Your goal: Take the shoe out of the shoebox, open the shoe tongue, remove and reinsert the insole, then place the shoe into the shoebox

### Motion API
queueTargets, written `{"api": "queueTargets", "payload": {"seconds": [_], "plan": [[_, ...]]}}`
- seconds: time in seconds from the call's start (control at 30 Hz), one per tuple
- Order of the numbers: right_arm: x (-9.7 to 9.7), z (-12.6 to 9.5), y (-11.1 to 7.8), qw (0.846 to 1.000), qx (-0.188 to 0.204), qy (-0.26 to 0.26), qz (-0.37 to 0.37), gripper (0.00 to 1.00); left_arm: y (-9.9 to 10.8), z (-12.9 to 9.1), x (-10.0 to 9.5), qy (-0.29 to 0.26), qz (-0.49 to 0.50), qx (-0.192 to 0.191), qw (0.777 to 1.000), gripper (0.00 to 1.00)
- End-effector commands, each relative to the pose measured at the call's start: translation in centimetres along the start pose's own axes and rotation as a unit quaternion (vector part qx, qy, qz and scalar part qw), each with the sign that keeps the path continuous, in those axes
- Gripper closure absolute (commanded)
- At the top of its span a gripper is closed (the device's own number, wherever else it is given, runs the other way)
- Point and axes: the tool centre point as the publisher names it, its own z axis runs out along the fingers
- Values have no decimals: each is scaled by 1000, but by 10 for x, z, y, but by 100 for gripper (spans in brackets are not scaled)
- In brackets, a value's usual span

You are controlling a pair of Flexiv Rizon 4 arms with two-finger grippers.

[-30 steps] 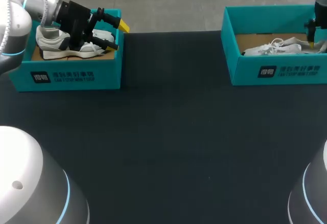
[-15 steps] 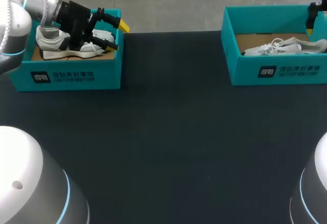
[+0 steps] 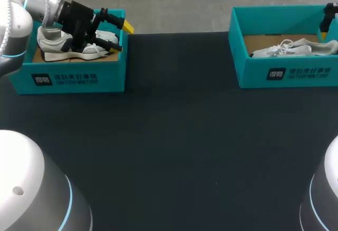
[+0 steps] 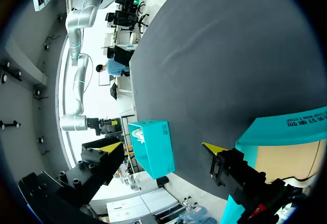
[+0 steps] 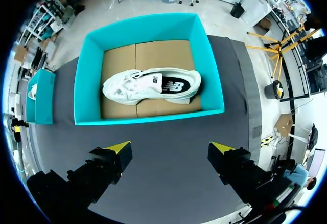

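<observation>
Across the dark surface (image 3: 174,136) two teal boxes are sitting well apart at the far corners, neither shifting since a second ago. Right shoebox (image 3: 285,75) is holding a white shoe (image 5: 153,87) lying on its cardboard floor, black insole showing. Left shoebox (image 3: 74,78) is holding a grey-and-white shoe (image 3: 55,41). Right arm (image 3: 330,13) is pulling up and outward: a second ago its finger was hanging inside the right shoebox beside the shoe, now only a dark stub is showing over the box's far corner. Left arm (image 3: 21,4) is staying put, reaching in over its box. Right pincer (image 5: 169,147) is hovering high above box and shoe, fingers spread, well apart from both. Left pincer (image 3: 121,37) is sitting over the toe end of the grey-and-white shoe, fingers spread, one yellow tip poking past the box's right wall; whether the lower finger is touching the shoe I cannot tell.
</observation>
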Motion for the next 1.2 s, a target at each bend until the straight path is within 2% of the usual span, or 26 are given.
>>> {"api": "queueTargets", "payload": {"seconds": [0.03,0.23,0.3,0.53,0.7,0.9,1.03,1.2], "plan": [[-1,-3,-8,1000,-10,-3,-3,0,0,-1,0,1,0,1,1000,0],[-1,-3,-8,1000,-10,-3,-3,0,0,-1,0,1,0,1,1000,0],[-1,-3,-8,1000,-10,-3,-3,0,3,-4,0,17,6,7,1000,0],[-1,-3,-8,1000,-10,-3,-3,0,20,-32,-5,63,24,5,998,0],[-1,-3,-8,1000,-10,-3,-3,0,29,-52,-1,100,32,-5,994,0],[-1,-3,-8,1000,-10,-3,-3,0,39,-79,16,177,36,-5,984,0],[-1,-3,-8,1000,-10,-3,-3,0,47,-105,35,243,25,-9,970,0],[-1,-3,-8,1000,-10,-3,-3,0,53,-132,59,290,-1,-16,957,0]]}}
